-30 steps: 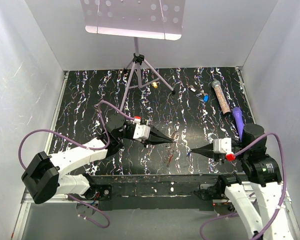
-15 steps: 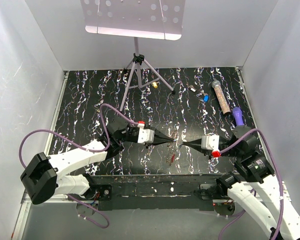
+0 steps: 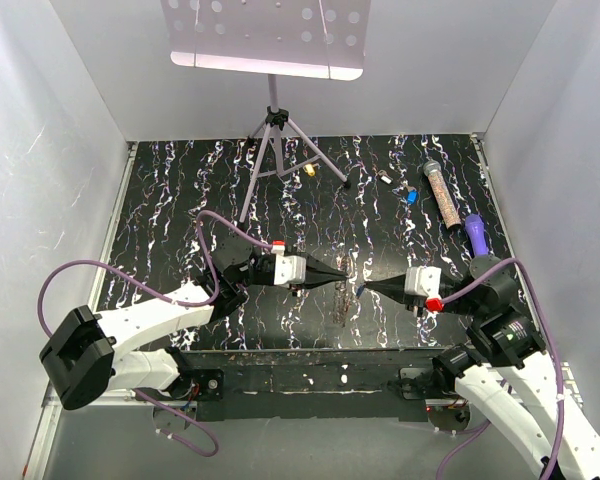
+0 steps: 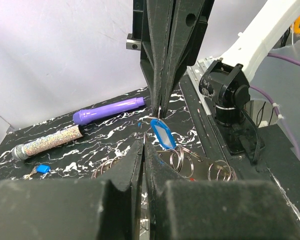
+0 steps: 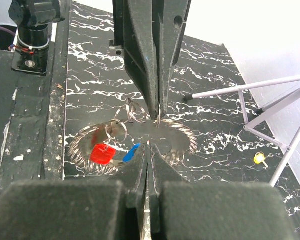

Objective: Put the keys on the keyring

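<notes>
Clamped shut at the left gripper (image 5: 155,111), jaws nipping the far rim of the keyring (image 5: 186,141). Likewise closed at the right gripper (image 4: 159,107), jaws pinching the small ring of a blue key (image 4: 162,134) dangling just above the keyring. Tip to tip, almost touching, high over the tabletop (image 3: 180,200) near its front edge. Already hanging on the keyring, by the look of it: a red key (image 5: 101,152).

Farther out, well apart: a yellow key (image 3: 310,170), another blue key (image 3: 412,197), a glittery tube (image 3: 441,192), a purple flashlight (image 3: 476,234).

Likely trouble: slipping off so thin a wire, or bumping tips together and dropping the key.

Against a second ago: closed in a little on the right side, barely shifted on the left.
</notes>
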You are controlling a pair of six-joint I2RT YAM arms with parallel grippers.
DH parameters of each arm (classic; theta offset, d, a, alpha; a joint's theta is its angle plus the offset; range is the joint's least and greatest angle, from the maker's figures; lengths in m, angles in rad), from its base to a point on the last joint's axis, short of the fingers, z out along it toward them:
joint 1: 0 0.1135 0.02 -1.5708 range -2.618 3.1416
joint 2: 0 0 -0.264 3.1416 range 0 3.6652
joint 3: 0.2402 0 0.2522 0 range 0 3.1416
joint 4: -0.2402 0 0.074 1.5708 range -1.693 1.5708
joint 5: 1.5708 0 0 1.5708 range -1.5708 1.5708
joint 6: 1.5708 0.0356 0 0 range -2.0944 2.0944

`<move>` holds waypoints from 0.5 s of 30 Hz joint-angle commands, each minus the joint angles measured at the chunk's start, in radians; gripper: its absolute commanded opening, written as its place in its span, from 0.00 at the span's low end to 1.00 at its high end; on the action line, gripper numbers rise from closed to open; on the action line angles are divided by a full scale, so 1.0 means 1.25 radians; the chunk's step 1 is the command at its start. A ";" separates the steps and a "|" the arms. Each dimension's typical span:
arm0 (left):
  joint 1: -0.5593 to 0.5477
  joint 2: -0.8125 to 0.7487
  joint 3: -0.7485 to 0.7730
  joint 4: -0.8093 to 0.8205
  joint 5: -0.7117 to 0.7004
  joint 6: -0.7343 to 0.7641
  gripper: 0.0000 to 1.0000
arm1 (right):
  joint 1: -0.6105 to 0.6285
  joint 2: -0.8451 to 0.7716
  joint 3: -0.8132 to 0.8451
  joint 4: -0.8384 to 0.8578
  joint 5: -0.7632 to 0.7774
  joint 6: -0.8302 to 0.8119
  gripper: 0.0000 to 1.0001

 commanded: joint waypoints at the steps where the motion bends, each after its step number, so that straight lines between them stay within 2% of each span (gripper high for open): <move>1: -0.003 -0.016 -0.005 0.078 -0.013 -0.036 0.00 | 0.005 -0.010 -0.011 0.069 0.017 0.027 0.01; 15: -0.003 -0.001 -0.010 0.106 -0.002 -0.056 0.00 | -0.003 -0.022 -0.031 0.080 0.034 0.058 0.01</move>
